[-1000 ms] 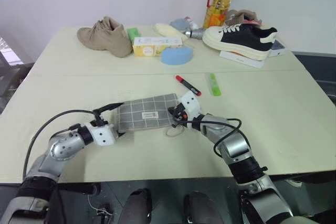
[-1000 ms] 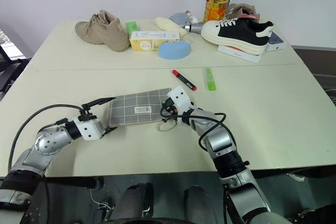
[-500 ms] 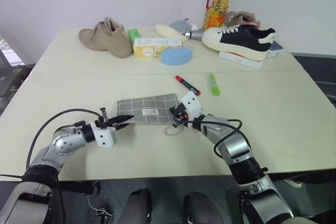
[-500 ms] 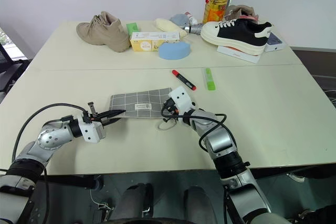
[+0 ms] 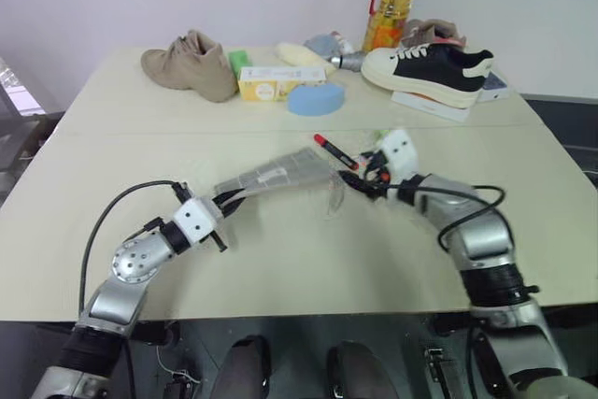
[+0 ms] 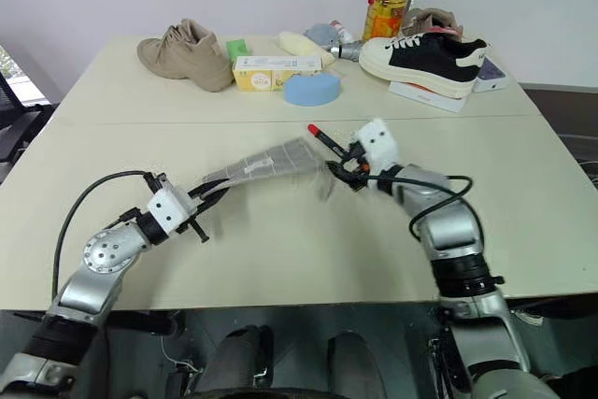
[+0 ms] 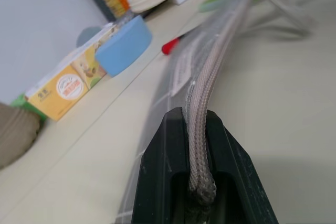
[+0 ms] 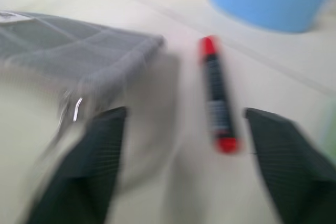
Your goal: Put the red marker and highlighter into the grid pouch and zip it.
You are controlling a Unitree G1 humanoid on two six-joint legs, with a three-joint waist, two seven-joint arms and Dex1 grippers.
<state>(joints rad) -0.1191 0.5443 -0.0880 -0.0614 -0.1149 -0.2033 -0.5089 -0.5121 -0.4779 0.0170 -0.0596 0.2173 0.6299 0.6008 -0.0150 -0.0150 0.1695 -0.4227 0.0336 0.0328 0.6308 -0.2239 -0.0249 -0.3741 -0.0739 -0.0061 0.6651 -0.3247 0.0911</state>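
Note:
The grid pouch (image 5: pixel 280 173) hangs tilted off the table, its near end pinched in my left gripper (image 5: pixel 224 201), which is shut on the fabric edge (image 7: pixel 202 77). My right gripper (image 5: pixel 363 178) stands open just past the pouch's far end, its fingers (image 8: pixel 105 145) spread wide with nothing between them. The red marker (image 5: pixel 332 149) lies on the table right beside that gripper, seen close up in the right wrist view (image 8: pixel 217 98). The highlighter is mostly hidden behind my right hand; it shows as a green blur (image 7: pixel 220 1) in the left wrist view.
Along the table's back stand a tan shoe (image 5: pixel 187 63), a green block (image 5: pixel 238 61), a yellow box (image 5: pixel 271 83), a blue sponge disc (image 5: pixel 315 98), an oil bottle (image 5: pixel 392 2) and a black-and-white sneaker (image 5: pixel 430 67) on a box.
My left gripper shut on the pouch's near end and lifted it off the table. My right gripper let go at the pouch's far end, opened, and moved right and up to the marker.

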